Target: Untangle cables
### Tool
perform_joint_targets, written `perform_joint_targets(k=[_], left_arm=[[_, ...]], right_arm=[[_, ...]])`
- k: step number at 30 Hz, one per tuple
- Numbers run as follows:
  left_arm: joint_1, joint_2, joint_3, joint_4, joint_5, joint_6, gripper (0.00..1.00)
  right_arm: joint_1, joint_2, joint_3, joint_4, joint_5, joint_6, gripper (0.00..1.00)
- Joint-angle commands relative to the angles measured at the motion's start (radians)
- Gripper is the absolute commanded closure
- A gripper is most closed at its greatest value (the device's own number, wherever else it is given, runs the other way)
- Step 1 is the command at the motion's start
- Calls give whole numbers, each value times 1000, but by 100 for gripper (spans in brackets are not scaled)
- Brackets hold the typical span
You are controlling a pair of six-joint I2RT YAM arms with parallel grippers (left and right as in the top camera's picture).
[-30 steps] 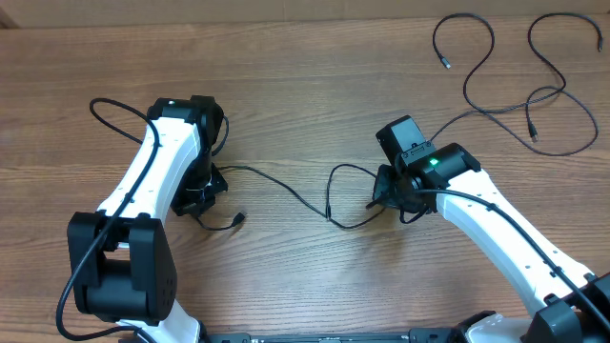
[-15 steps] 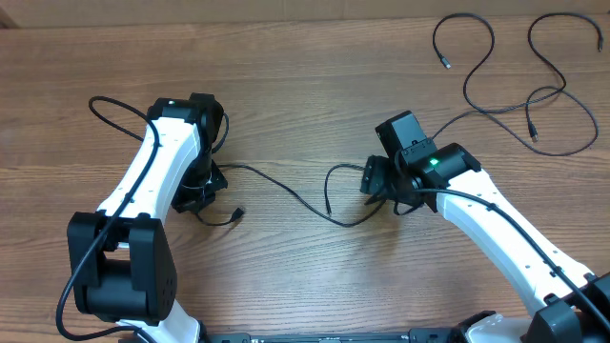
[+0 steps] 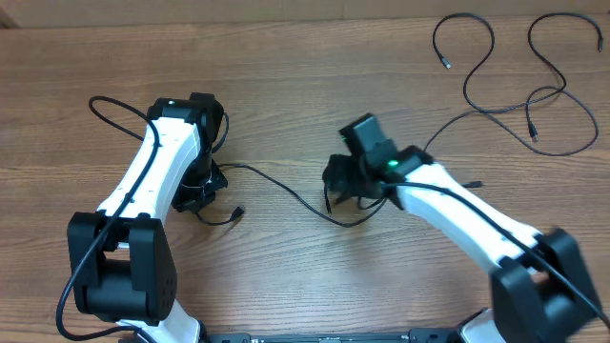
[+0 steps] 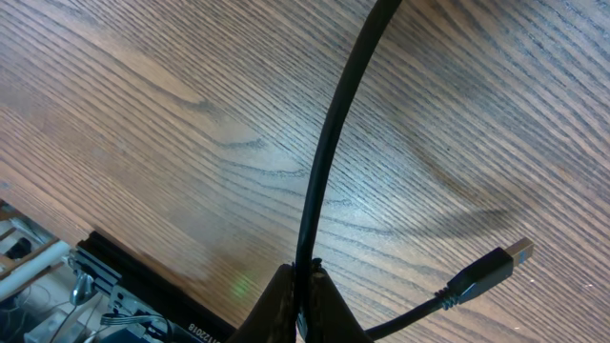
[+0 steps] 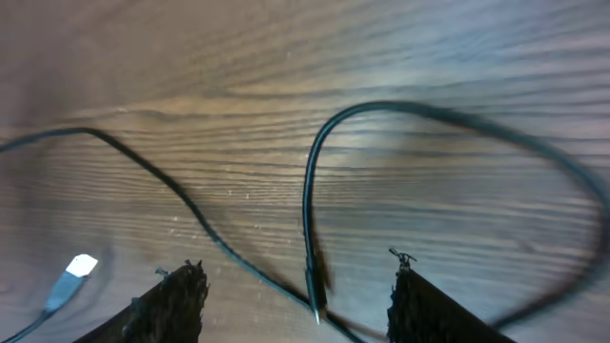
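Observation:
A thin black cable (image 3: 286, 189) runs across the middle of the wooden table from my left gripper to a loop under my right gripper. My left gripper (image 3: 197, 195) is shut on this cable (image 4: 319, 181); its USB plug end (image 4: 491, 269) lies just beside the fingers, also seen from overhead (image 3: 236, 213). My right gripper (image 3: 341, 183) is open, its fingers (image 5: 295, 291) either side of the cable loop (image 5: 310, 205) and a thin plug tip (image 5: 315, 286). Two more loose cables (image 3: 464, 52) (image 3: 562, 86) lie at the far right.
A black cord (image 3: 112, 107) curves behind the left arm at the table's left. The robot base frame (image 4: 124, 295) shows at the lower left of the left wrist view. The table is bare wood elsewhere.
My right gripper has moved left along the table, over the cable loop, and its arm has swung. The left gripper holds still on the cable.

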Motion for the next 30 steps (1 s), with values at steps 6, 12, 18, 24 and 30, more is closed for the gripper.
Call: perform_joint_targets(k=[6,12,18,24,30], left_arm=[[4,4,11,7,-14,7,93],[4,4,11,24,-12,7,92],[4,4,11,27,-11,7,92],[4,4,11,27,-11,7,92],[4,4,11,28,-11,7,92]], right_arm=[[64,150,-4,56,63,66,50],[119,171,-4,56,154,67,51],[135,172,-4,58,189,70,59],[135,183,-4,62,182,70,68],[149,187,-4,68,146,70,68]])
